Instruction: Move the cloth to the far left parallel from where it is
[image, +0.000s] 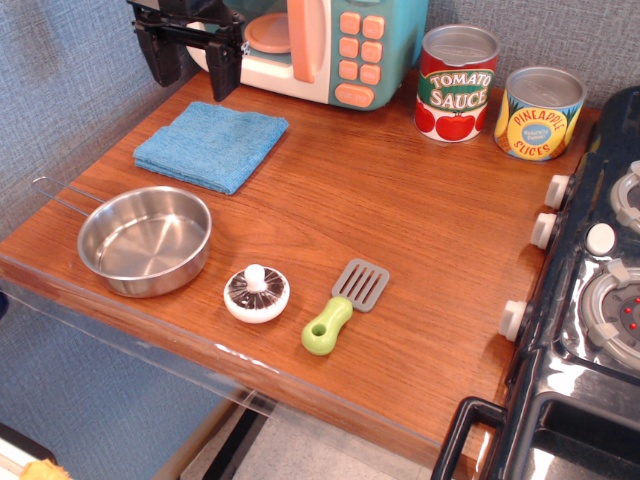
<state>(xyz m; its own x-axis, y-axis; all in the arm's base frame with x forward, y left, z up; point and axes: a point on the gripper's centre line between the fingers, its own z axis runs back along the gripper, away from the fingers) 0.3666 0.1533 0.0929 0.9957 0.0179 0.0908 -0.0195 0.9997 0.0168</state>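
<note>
The cloth (211, 145) is seen lying flat at the far left of the wooden counter (400, 220), just beyond the steel pan (146, 240) and in front of the toy microwave (310, 45). The gripper (192, 62) is held above the cloth's far edge, clear of it, with its fingers spread apart and nothing between them.

The placement appears to be finished, since little counter is left on the cloth's left side. If so, the arm is best raised straight up, so that a corner of the soft towel is not caught and dragged.

The microwave stands close behind the gripper and should be given room. The pan's handle (58, 196) lies near the cloth's near corner. The mushroom (257, 293), spatula (345, 305) and two cans (457, 82) are well apart from it.
</note>
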